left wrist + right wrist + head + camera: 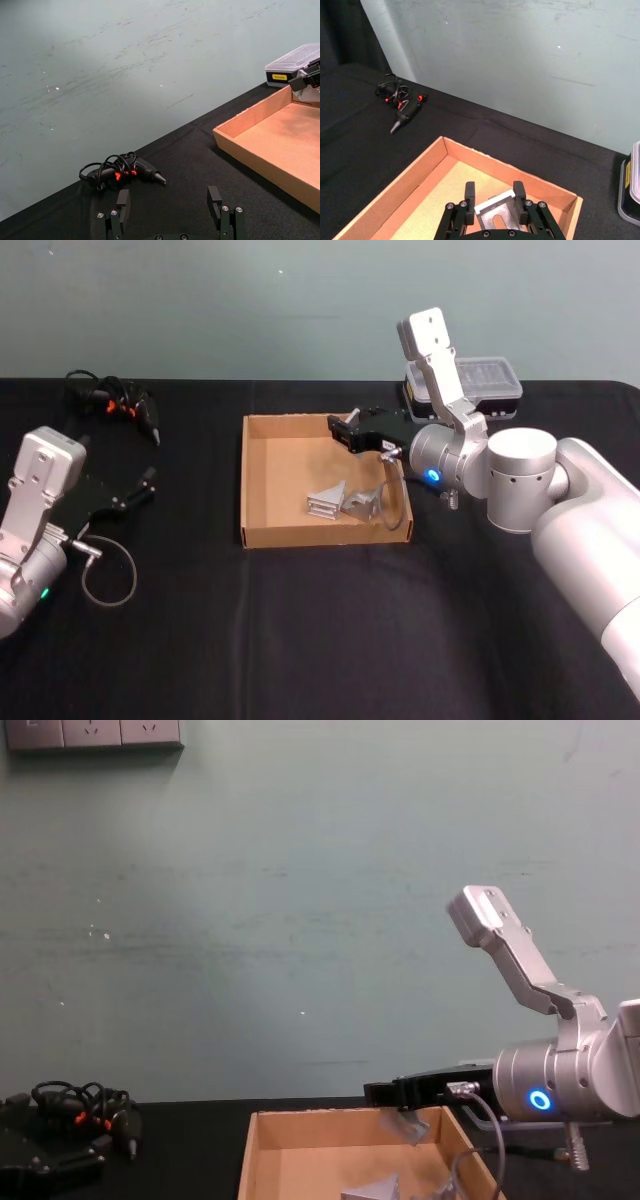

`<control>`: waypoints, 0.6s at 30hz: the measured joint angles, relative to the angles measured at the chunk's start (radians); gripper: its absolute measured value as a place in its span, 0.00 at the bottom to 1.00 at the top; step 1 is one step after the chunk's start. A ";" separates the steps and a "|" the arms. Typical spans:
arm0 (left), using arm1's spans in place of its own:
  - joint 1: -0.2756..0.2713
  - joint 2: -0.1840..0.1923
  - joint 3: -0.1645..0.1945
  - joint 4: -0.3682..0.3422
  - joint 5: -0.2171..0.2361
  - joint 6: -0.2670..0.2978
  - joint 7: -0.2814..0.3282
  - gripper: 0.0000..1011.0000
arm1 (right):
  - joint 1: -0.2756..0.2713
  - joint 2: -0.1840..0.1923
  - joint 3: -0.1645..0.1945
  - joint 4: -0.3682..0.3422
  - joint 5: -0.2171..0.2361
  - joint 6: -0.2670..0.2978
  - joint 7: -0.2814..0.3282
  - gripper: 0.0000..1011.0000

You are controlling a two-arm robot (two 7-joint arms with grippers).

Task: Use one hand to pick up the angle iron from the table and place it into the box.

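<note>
The angle iron [345,502], a grey metal bracket, is held over the floor of the tan cardboard box [243,480] toward its right side. My right gripper [340,430] hovers over the box's inside, partly closed, with the angle iron between its fingers. In the right wrist view the angle iron [496,212] shows in the gap of the right gripper [494,192], over the box [410,180]. The chest view has the right gripper [375,1095] just above the box [245,1160]. My left gripper [145,485] rests open at the left of the black table [300,640].
A black glue gun with a tangled cable [120,400] lies at the far left. A black plastic case with a clear lid [480,380] stands behind the right arm. A grey cable loop [110,580] lies by the left arm.
</note>
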 joint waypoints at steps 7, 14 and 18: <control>0.000 0.000 0.000 0.000 0.000 0.000 0.000 1.00 | 0.006 -0.015 0.010 0.014 -0.019 0.018 -0.012 0.46; 0.000 0.000 0.000 0.000 0.000 0.000 0.000 1.00 | 0.009 -0.024 0.017 0.030 -0.038 0.028 -0.016 0.46; 0.000 0.000 0.000 0.000 0.000 0.000 0.000 1.00 | 0.013 -0.030 0.023 0.045 -0.050 0.031 -0.015 0.46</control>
